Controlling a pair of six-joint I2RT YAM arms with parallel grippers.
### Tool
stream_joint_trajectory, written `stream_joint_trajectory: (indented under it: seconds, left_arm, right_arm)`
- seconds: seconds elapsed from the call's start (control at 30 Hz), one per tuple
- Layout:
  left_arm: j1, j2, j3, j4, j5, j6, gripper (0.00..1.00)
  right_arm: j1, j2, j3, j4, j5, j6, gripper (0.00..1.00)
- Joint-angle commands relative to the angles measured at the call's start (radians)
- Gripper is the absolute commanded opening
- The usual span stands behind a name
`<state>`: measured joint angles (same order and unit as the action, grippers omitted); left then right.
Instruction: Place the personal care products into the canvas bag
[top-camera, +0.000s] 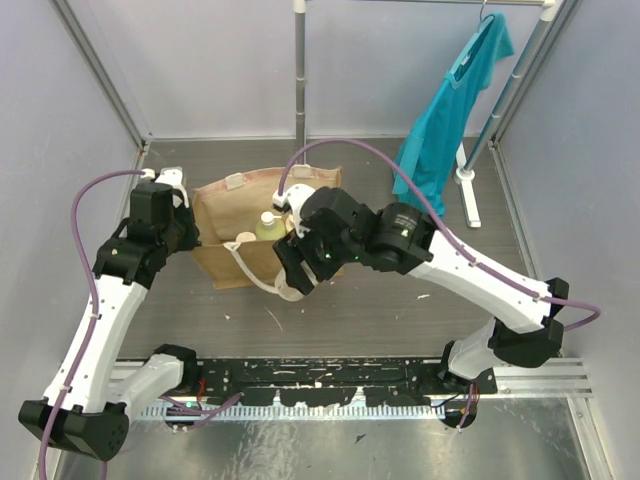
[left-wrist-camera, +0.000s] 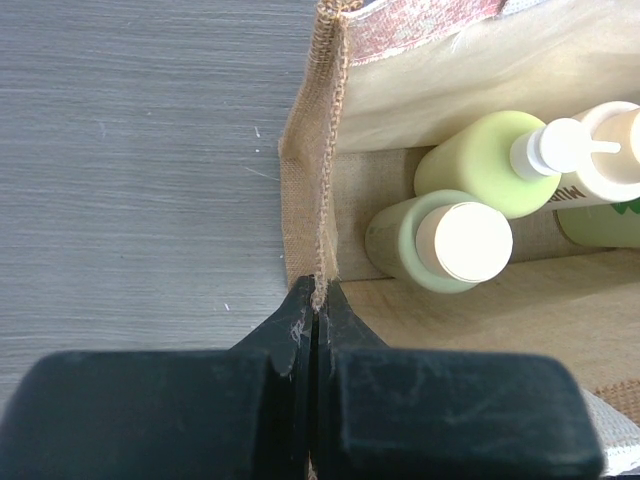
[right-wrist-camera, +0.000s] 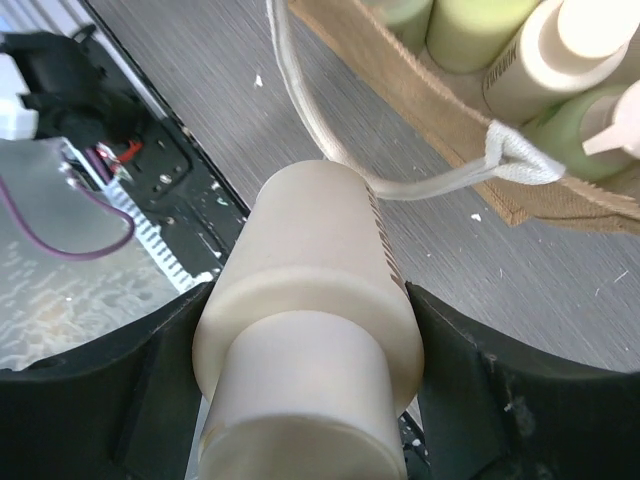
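From above, the left pincer (top-camera: 183, 215) holds the bag (top-camera: 225, 255) by its left rim, and the right pincer (top-camera: 297, 272) hangs at its front wall. Left wrist: jaws pressed together on the rim, bottles (left-wrist-camera: 463, 240) upright inside. Right wrist: jaws pinch a cream bottle (right-wrist-camera: 320, 240) over the desk (right-wrist-camera: 190, 110), outside the bag. Lift it clear of the handle (right-wrist-camera: 420, 185) before lowering it in.
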<state>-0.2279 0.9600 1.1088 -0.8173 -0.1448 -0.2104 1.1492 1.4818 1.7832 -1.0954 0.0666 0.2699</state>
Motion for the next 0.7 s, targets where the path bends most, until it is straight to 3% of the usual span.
stream_joint_trajectory:
  seconds: [0.0, 0.2, 0.47, 0.67]
  left_arm:
    - [0.004, -0.035, 0.006, 0.028, -0.024, 0.011, 0.03]
    - [0.003, -0.036, 0.001, 0.036, -0.019, 0.005, 0.03]
    - [0.004, -0.037, -0.001, 0.039, -0.018, 0.004, 0.03]
    - [0.003, -0.049, -0.002, 0.039, -0.016, 0.002, 0.03]
  right_arm:
    - [-0.036, -0.06, 0.159, 0.037, -0.069, 0.023, 0.07]
    - [-0.094, -0.021, 0.278, 0.123, -0.129, -0.011, 0.03]
    - [-0.156, 0.172, 0.5, 0.196, -0.21, -0.066, 0.01]
    - [-0.183, 0.293, 0.559, 0.251, -0.273, -0.067, 0.01]
